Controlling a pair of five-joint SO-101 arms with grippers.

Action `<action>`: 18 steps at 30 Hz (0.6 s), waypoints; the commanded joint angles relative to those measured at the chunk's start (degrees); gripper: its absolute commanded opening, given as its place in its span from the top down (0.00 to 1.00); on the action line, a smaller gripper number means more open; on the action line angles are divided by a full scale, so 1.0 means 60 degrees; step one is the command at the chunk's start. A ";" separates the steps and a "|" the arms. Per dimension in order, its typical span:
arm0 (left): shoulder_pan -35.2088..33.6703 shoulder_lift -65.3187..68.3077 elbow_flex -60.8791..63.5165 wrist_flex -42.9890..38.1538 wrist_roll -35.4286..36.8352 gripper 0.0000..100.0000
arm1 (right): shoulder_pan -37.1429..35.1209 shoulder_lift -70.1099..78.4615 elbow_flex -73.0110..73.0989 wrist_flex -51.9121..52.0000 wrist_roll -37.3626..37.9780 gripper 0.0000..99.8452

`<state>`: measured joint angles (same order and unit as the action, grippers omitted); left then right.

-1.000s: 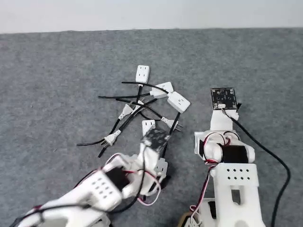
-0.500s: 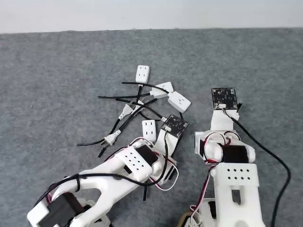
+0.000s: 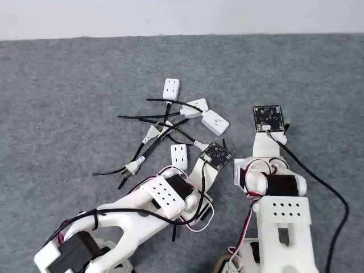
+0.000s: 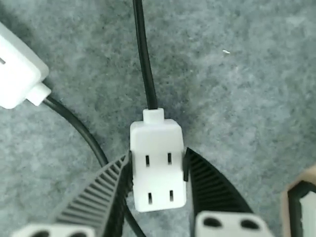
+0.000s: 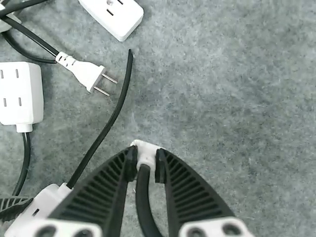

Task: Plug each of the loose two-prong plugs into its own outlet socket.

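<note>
While the left gripper (image 4: 157, 158) clamps a white outlet socket (image 4: 158, 173) by its two long sides, the socket's slotted face points up at the wrist camera and its black cord (image 4: 144, 59) runs straight away from the jaws over the grey carpet (image 4: 247, 74). Both ribbed fingers (image 4: 106, 190) touch the socket walls, no gap either side. A neighbouring socket (image 4: 17, 74) lies near one corner of it, and that one's own cord curves past the held socket's side. The right gripper (image 5: 144, 153) is clenched on the cord just behind a small white plug body (image 5: 143, 149). Its cord runs back between the jaws and the prongs are hidden, so can't tell which way they face. In the right wrist view the held socket sits just beside the right jaws, apart from the plug body. A free two-prong plug (image 5: 86, 74) lies flat on the carpet farther out, prongs bare and pointing toward a loose cord end (image 5: 129, 52) close by, not touching it. In the high view the left arm (image 3: 165, 196) comes in from the lower left, with its wrist just beside the right arm (image 3: 273, 187). Beyond them is a tangle of black cords (image 3: 165, 119), with a top socket (image 3: 171, 89) at its far edge. An upper plug (image 3: 149, 135) and a lower plug (image 3: 135, 166) lie on the tangle's left side, both loose on the carpet and apart from any socket.
</note>
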<state>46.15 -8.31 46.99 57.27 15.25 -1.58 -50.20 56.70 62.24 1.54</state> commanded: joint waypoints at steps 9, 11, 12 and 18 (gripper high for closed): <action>0.0117 0.0073 0.0271 0.0615 -0.0440 0.75 | 0.0095 -0.0066 -0.0117 -0.0125 0.0161 0.99; 0.0117 0.0073 0.0271 0.0513 -0.0425 0.77 | 0.0095 -0.0066 -0.0117 -0.0125 0.0161 0.99; 0.0117 0.0073 0.0271 0.0352 -0.0425 0.80 | 0.0095 -0.0066 -0.0117 -0.0125 0.0161 0.99; 0.0161 0.0073 -0.0007 -0.0308 -0.0396 0.98 | 0.0095 -0.0081 -0.0117 -0.0110 0.0161 0.99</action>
<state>46.68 -7.60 48.92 57.54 13.14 -1.49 -50.20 56.70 62.24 1.54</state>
